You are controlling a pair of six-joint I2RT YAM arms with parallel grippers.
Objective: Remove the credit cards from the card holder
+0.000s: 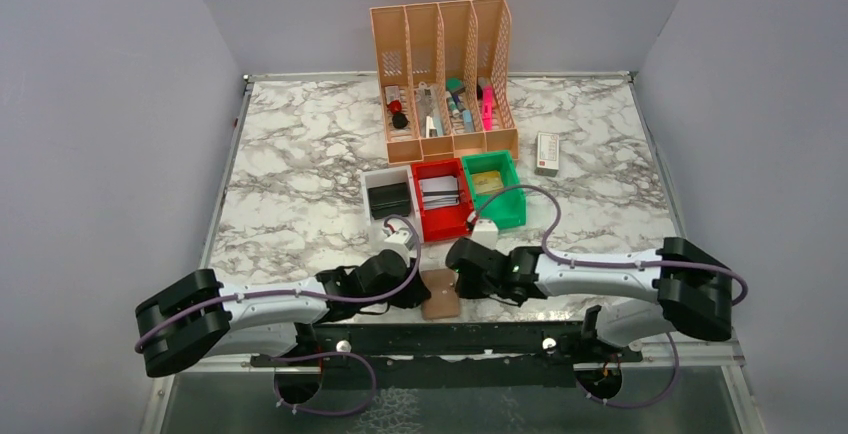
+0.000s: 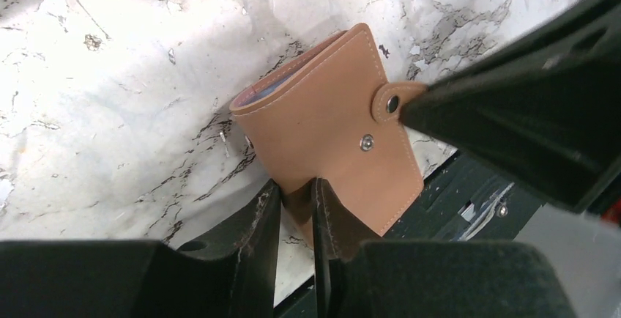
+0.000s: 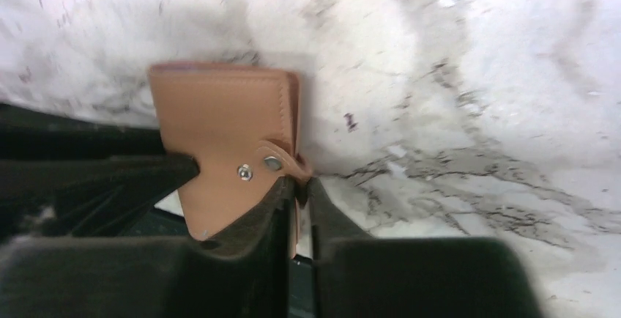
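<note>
The tan-brown card holder lies at the table's near edge between both grippers, its snap strap unfastened. My left gripper is shut on the holder's left edge. My right gripper is shut on the strap's fold at the holder's right side. In the left wrist view the right gripper's black finger reaches the strap from the right. Of the credit cards only a thin bluish edge shows in the holder's open side.
Behind the holder stand a white bin with a black case, a red bin and a green bin. An orange desk organizer and a small white box are farther back. A black rail runs below the table edge.
</note>
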